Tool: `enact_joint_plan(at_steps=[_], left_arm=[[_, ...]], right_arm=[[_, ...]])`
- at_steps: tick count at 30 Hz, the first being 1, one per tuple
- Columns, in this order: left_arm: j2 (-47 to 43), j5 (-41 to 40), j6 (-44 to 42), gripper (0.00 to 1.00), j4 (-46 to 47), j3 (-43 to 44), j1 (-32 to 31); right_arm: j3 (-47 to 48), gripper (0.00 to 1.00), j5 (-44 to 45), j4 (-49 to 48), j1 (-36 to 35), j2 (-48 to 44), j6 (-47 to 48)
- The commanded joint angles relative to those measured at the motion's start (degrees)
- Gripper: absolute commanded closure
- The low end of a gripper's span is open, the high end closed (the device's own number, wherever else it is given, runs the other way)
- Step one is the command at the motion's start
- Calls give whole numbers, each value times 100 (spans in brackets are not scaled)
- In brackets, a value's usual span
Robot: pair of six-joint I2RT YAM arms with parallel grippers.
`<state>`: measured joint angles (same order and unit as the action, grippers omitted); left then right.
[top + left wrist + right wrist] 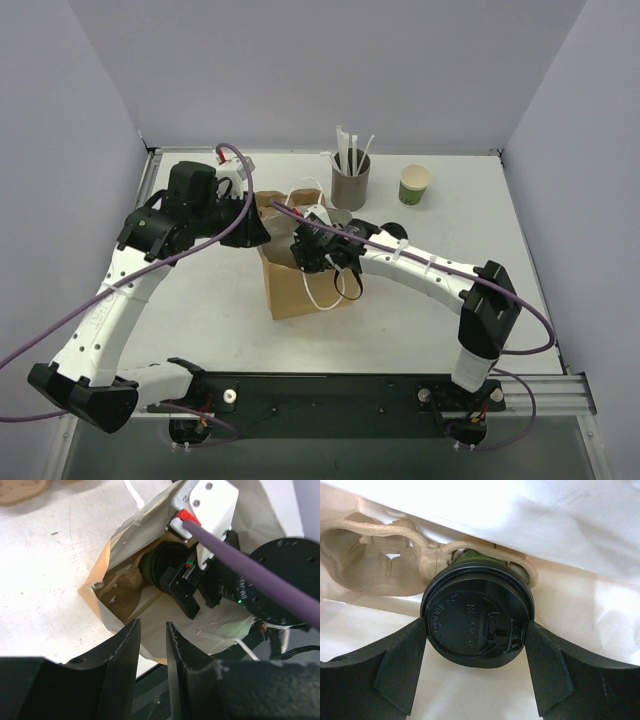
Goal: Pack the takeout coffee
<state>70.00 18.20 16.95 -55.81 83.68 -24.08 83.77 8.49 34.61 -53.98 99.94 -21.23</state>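
The takeout coffee, a green cup with a black lid, sits in a pulp cup carrier inside the paper bag. My right gripper reaches into the bag's mouth with a finger pressed against each side of the lid. In the left wrist view the lid shows deep in the bag behind the right gripper. My left gripper hovers at the bag's left rim. Its jaws stand a narrow gap apart with nothing between them.
A grey straw holder with white straws stands behind the bag. A lidless green cup stands to its right. The bag's white handles loop out beside the right arm. Walls enclose the table on three sides.
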Motion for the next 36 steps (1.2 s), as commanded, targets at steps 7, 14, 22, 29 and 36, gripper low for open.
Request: enact_joint_plan(at_steps=[7, 14, 22, 29, 36], left_arm=[[-416, -519, 493, 58, 123, 360, -18], [-1119, -537, 2000, 56, 105, -491, -27], [-1604, -413, 2729, 46, 967, -1453, -27], [-673, 60, 381, 48, 739, -161, 61], [65, 1299, -1236, 48, 247, 604, 70]], right_arm=[[-730, 54, 1750, -42, -315, -299, -653], [-1432, 54, 2665, -901, -500, -958, -997], [-2654, 53, 2790, -2616, -763, -1776, -224], [-3647, 53, 2447, -3899, -825, -2180, 471], [-4158, 54, 2289, -4542, -842, -2277, 761]])
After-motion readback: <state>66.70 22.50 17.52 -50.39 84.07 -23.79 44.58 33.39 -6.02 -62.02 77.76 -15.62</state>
